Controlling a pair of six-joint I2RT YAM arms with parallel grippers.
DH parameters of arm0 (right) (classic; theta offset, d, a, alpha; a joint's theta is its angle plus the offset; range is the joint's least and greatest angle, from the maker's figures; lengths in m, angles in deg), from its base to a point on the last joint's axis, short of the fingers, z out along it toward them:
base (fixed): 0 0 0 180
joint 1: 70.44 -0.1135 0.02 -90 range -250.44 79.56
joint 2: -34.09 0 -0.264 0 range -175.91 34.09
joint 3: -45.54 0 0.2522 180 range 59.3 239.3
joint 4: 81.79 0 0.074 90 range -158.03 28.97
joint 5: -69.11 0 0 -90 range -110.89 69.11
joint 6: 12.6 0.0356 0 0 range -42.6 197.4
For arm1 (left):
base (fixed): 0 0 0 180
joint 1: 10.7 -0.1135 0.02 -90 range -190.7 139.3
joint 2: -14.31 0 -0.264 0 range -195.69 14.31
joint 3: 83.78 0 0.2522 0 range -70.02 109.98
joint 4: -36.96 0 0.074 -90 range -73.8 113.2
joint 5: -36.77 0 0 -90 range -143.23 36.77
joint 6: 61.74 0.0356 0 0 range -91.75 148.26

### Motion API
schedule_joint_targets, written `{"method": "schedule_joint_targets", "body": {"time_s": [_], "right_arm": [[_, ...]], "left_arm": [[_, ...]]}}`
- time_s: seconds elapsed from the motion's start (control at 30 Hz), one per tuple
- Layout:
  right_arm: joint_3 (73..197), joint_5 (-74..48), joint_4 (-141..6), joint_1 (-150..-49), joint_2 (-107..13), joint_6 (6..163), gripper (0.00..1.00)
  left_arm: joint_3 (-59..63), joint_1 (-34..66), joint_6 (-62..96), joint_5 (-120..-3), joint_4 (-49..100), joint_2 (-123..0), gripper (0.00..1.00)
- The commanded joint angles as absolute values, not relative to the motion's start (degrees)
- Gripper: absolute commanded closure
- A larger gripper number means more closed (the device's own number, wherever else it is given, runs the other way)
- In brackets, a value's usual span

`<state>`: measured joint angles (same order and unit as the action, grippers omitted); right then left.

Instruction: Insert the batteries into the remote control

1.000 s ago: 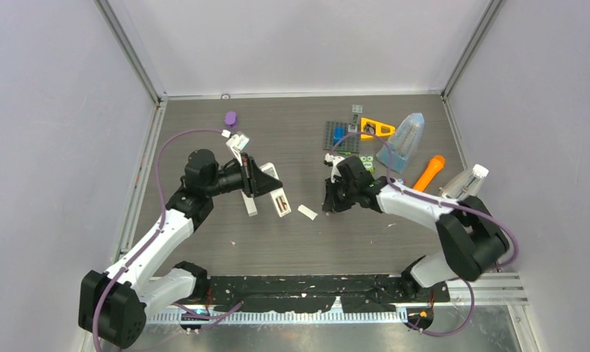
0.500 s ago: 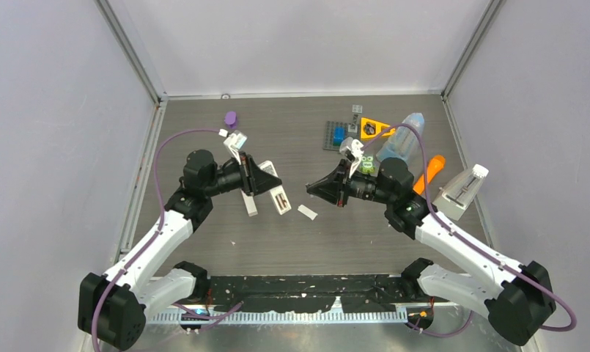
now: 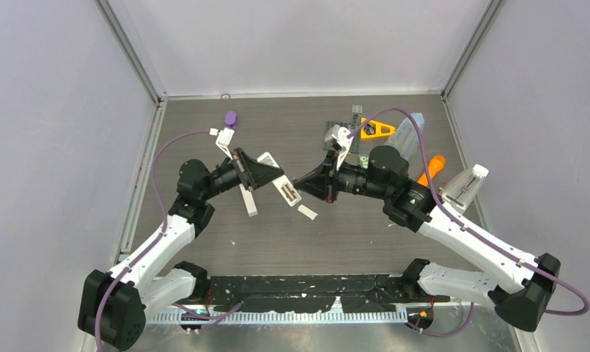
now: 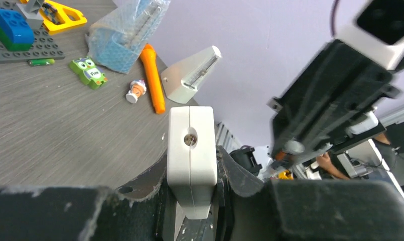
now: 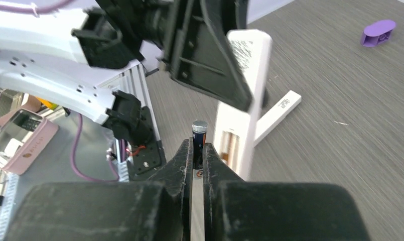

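Battery (image 5: 199, 131), dark with silver cap, upright between fingertips of right gripper (image 5: 198, 149); jaws narrow, pinched on it. Battery just beside open compartment of white remote (image 5: 245, 135); contact cannot be told. Remote held up over table (image 3: 350, 242) by left gripper (image 4: 193, 175), jaws partly closed across its body. Small white flat piece (image 3: 307, 213) lies on table under both grippers, long white bar (image 3: 248, 200) near it. Orange carrot-shaped toy (image 4: 153, 78) and purple piece (image 3: 231, 118) well apart, toward far side
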<state>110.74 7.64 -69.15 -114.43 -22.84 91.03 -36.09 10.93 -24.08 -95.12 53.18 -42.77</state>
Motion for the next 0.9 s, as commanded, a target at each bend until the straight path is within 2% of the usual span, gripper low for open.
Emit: {"method": "schedule_joint_targets", "body": {"time_s": [0.0,0.17,0.4,0.87], "right_arm": [[125.12,-7.71,-52.34,-121.96,-26.52,90.58,0.95],[133.75,-18.94,-40.47,-127.13,-32.86,89.98,0.95],[140.33,-24.37,-31.96,-130.13,-36.33,87.33,0.95],[139.17,-25.68,-34.44,-131.35,-32.74,85.11,0.94]], "left_arm": [[-38.54,10.92,-34.87,-91.3,66.93,-41.84,1.0],[-41.11,10.92,-41.47,-89.59,74.23,-42.23,1.0],[-42.09,10.92,-42.9,-91.6,80.39,-42.62,1.0],[-42.49,10.88,-36.97,-93.5,78.69,-40.5,1.0]]}}
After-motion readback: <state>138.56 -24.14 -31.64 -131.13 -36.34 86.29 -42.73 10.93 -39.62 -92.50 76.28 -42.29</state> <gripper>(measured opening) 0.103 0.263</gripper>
